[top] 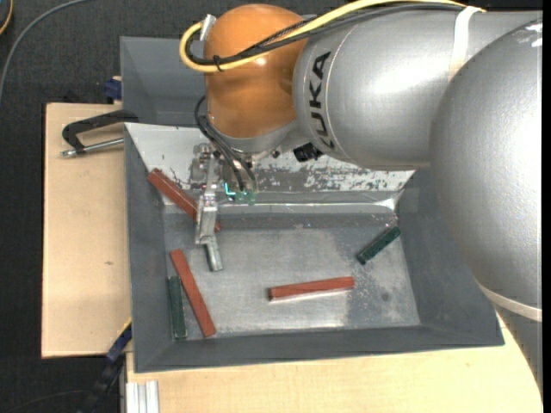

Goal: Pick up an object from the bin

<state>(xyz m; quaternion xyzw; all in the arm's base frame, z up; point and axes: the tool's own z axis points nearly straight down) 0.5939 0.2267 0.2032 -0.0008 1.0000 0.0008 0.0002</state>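
My gripper (213,261) hangs low over the left half of the bin, its tip close to the floor. A red stick (175,194) lies slanted against the back left wall, its lower end passing behind the gripper. Just below and left of the tip, another red stick (193,293) lies slanted on the floor, with a dark green stick (176,309) alongside it on its left. The gripper's tip is apart from both of these.
A third red stick (310,290) lies almost level on the floor at the front middle. A dark green stick (379,244) rests slanted by the right wall. The arm and its orange cover overhang the back and right of the bin.
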